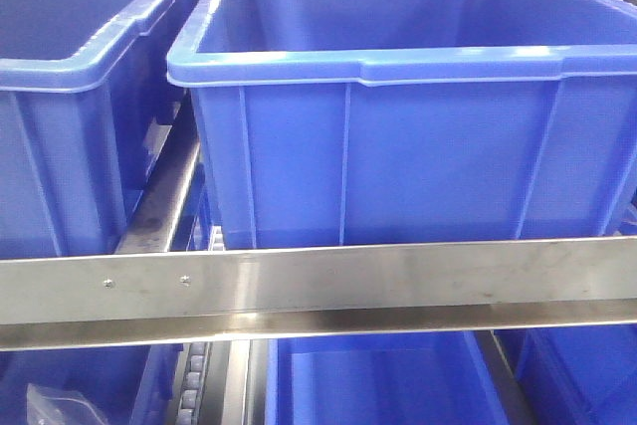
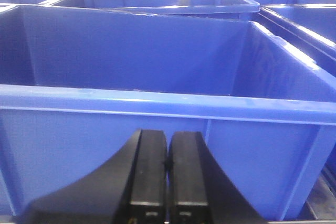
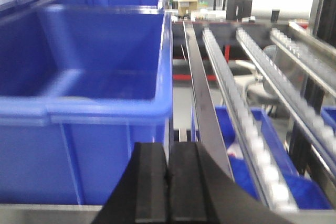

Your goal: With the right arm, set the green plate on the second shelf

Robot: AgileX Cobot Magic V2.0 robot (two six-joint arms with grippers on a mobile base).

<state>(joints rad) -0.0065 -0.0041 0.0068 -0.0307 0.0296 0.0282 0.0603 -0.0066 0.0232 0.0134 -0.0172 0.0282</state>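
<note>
The green plate is not in any view. My right gripper [image 3: 168, 153] is shut and empty, its two black fingers pressed together, in front of the outer wall of a blue bin [image 3: 105, 145]. My left gripper [image 2: 167, 140] is also shut and empty, low in front of the front wall of another blue bin [image 2: 157, 135]. Neither gripper shows in the front view.
Large blue plastic bins [image 1: 398, 146] stand on a steel rack behind a horizontal rail [image 1: 318, 281]. More blue bins [image 1: 378, 380] sit on the level below. To the right of my right gripper run steel roller tracks [image 3: 247, 124] with an open gap.
</note>
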